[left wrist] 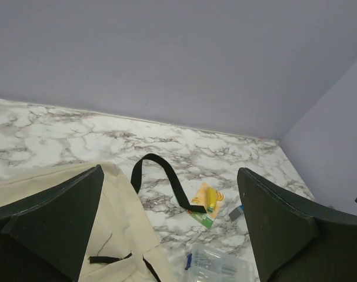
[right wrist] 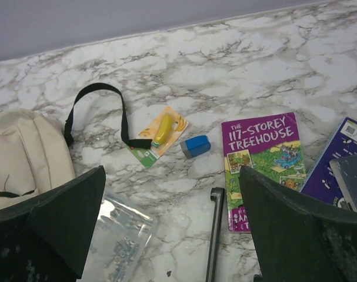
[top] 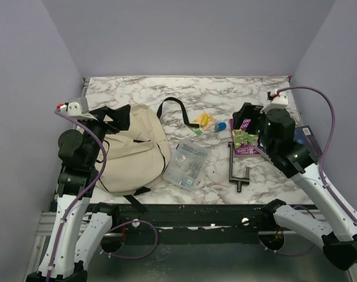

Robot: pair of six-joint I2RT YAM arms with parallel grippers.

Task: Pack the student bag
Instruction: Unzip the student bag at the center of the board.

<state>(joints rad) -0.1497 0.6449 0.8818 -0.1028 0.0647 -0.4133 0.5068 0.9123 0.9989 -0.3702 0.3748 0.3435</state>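
Note:
The student bag (top: 134, 150), cream with black straps, lies flat on the left of the marble table; one black strap loop (top: 172, 106) trails off to its right. My left gripper (top: 116, 117) hovers open and empty over the bag's far edge; in the left wrist view (left wrist: 169, 176) the bag (left wrist: 116, 217) lies below it. My right gripper (top: 249, 114) is open and empty above a purple book (top: 246, 143). In the right wrist view (right wrist: 172, 176) the bag (right wrist: 25, 153) is at the far left.
A clear plastic pouch of small hardware (top: 187, 164) lies beside the bag. A yellow banana-shaped item on a card (top: 203, 122), a blue eraser (top: 220, 126), a black metal tool (top: 236, 167) and a dark blue book (top: 307, 138) lie mid-table and right.

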